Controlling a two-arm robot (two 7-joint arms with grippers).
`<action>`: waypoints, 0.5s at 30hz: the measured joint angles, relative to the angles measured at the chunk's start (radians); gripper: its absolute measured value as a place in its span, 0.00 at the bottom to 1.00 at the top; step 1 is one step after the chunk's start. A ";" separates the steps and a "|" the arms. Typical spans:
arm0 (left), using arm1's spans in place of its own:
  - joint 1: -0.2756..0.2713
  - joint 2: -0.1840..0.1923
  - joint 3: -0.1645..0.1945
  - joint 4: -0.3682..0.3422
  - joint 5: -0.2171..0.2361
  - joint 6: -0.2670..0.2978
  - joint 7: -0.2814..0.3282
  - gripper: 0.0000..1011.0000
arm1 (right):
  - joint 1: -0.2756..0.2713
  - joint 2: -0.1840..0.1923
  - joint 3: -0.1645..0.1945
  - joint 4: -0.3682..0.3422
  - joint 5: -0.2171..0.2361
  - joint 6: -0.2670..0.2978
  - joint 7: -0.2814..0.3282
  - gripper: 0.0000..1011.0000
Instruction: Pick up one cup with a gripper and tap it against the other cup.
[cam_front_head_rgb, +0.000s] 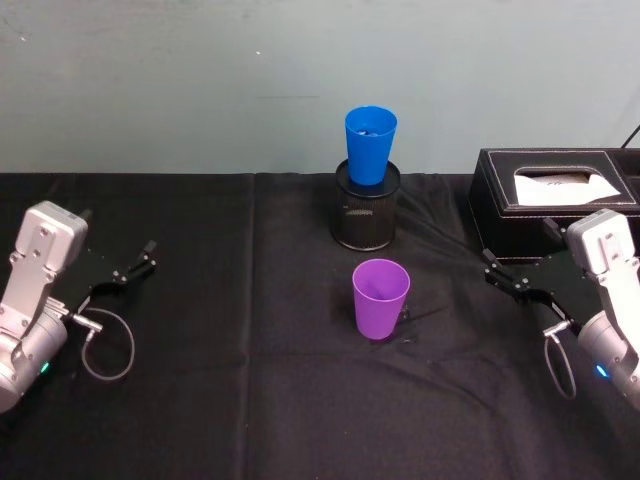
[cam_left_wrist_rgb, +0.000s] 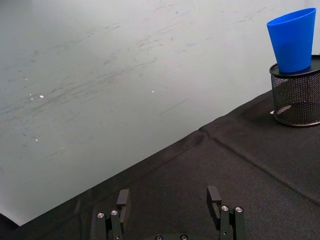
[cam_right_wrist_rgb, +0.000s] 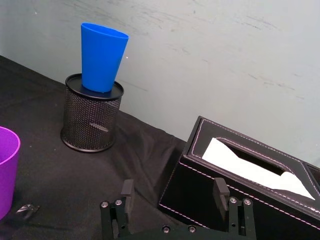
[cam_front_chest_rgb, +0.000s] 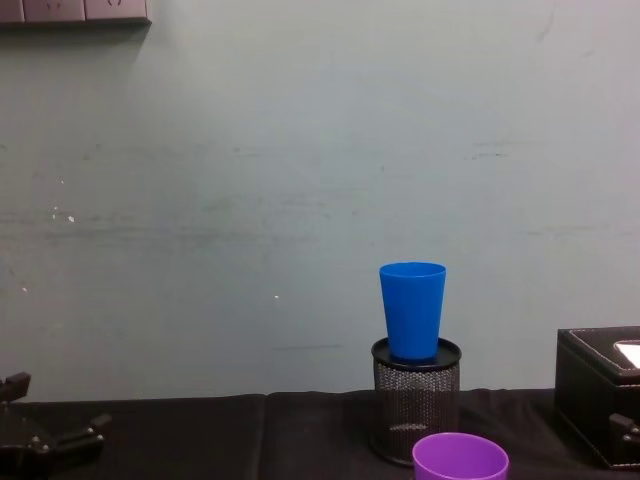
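Finding the right gripper (cam_front_head_rgb: 492, 268) lying low over the black cloth (cam_front_head_rgb: 250, 400), off to the right of the purple cup (cam_front_head_rgb: 380, 295) and apart from it, fingers standing wide apart and gripping nothing. Finding the left gripper (cam_front_head_rgb: 148, 256) parked the same way, farther out to the left of the purple cup, fingers also spread and empty.

Moving outward: seeing the purple cup standing upright, mouth up, on the cloth between the two grippers, touched by neither. Seeing the blue cup (cam_front_head_rgb: 369, 143) directly behind the purple cup and apart from it, sitting upright on the flat, closed top of an upturned black mesh pen holder (cam_front_head_rgb: 367, 215), so riding well above the purple cup's rim. Noting a black tissue box (cam_front_head_rgb: 495, 215) behind and to the right of the purple cup, just beyond the right gripper.

Judging the step: standing at the very start, with no reach begun, nothing lifted and no tap made.

Judging the next move: sending one gripper in toward the purple cup, probably the right one as the nearer. Keeping the fingers wide enough to straddle the tapered wall below the rim, then closing gently on thin plastic. Lifting high enough to meet the blue cup's side rather than the mesh holder, and tapping lightly to avoid knocking the blue cup off its perch.
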 joint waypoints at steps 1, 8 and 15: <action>0.000 0.000 0.000 0.000 0.000 0.000 0.000 0.99 | 0.000 0.000 0.000 0.000 0.000 0.000 0.000 0.99; 0.000 0.000 0.000 0.000 0.000 0.000 0.000 0.99 | 0.000 0.000 0.000 0.000 0.000 0.000 0.000 0.99; 0.000 0.000 0.000 0.000 0.000 0.000 0.000 0.99 | 0.000 0.000 0.000 0.000 0.000 0.000 0.000 0.99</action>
